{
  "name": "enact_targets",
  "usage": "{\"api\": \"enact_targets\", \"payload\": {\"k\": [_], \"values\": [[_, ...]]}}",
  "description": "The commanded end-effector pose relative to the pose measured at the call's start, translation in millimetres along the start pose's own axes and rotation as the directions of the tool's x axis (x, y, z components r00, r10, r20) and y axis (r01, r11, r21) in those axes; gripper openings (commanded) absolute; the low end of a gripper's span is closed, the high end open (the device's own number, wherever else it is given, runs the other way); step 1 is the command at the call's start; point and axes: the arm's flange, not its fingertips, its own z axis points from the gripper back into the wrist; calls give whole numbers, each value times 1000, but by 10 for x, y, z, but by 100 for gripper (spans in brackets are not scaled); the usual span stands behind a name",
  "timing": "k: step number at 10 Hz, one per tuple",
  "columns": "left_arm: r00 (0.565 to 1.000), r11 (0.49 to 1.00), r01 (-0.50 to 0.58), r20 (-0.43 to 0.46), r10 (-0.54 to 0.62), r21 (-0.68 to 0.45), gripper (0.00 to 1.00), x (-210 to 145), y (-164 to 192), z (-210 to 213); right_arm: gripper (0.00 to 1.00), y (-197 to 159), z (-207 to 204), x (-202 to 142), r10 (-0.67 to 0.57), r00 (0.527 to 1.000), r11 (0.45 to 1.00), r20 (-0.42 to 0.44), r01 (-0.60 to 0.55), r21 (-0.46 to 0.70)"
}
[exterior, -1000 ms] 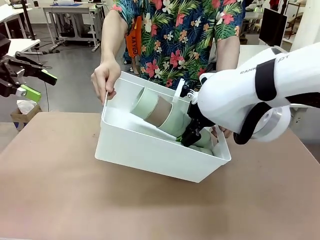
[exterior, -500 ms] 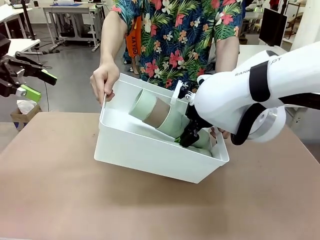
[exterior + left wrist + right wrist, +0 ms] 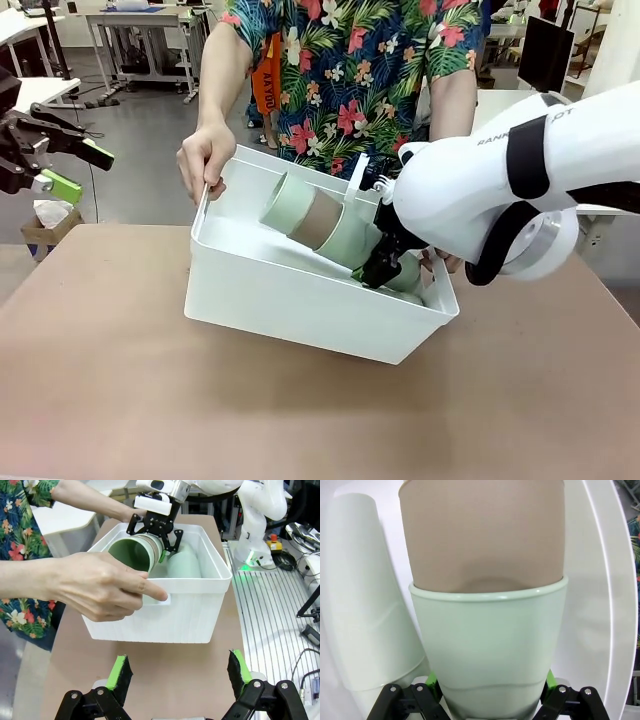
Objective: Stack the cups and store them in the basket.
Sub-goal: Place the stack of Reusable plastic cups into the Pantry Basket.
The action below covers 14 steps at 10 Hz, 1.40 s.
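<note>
The basket (image 3: 300,305) sits at table centre, tilted, its 10 o'clock end lifted by a person's hand (image 3: 205,160) at the rim; since a second ago that end has risen a little and slid toward 9 o'clock, and the hand with it. Inside lies the stack (image 3: 325,228), mouth pointing to 10 o'clock: a green cup outermost at the mouth end, the brown cup (image 3: 318,222) next, more green below; it has shifted slightly toward 12 o'clock with the basket. The right gripper (image 3: 380,268) is clenched on the stack's lower end, about where it was before; in the right wrist view its green pads (image 3: 431,679) press both sides of a green cup (image 3: 490,645) that holds the brown one, and a second green stack (image 3: 370,625) lies just beside at 9 o'clock against the basket wall (image 3: 600,580). The left gripper (image 3: 55,165) hangs at the 9 o'clock edge, unchanged, jaws spread wide and holding nothing; from the left wrist view its fingers (image 3: 120,672) stand apart over the table (image 3: 170,680), with the hand's finger in the handle slot (image 3: 162,599).
</note>
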Motion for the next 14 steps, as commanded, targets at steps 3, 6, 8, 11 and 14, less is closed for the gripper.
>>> {"api": "enact_targets", "payload": {"k": [3, 6, 8, 11, 14], "values": [[1000, 1000, -10, 15, 10, -3, 100, 36, 1, 18, 85, -23, 202, 23, 35, 999, 999, 13, -35, -41], [1000, 1000, -10, 15, 10, -3, 100, 36, 1, 18, 85, 46, 333, 65, 45, 999, 998, 28, -44, -42], [1000, 1000, -10, 15, 10, -3, 100, 36, 1, 18, 85, 152, 360, 29, 27, 1000, 1000, -7, -27, -10], [1000, 1000, -10, 15, 10, -3, 100, 36, 1, 18, 85, 196, 313, -30, 27, 1000, 1000, -7, -27, 2], [1000, 1000, -10, 15, 10, -3, 100, 36, 1, 18, 85, 127, 28, -1, 66, 997, 997, 26, -65, -41]]}}
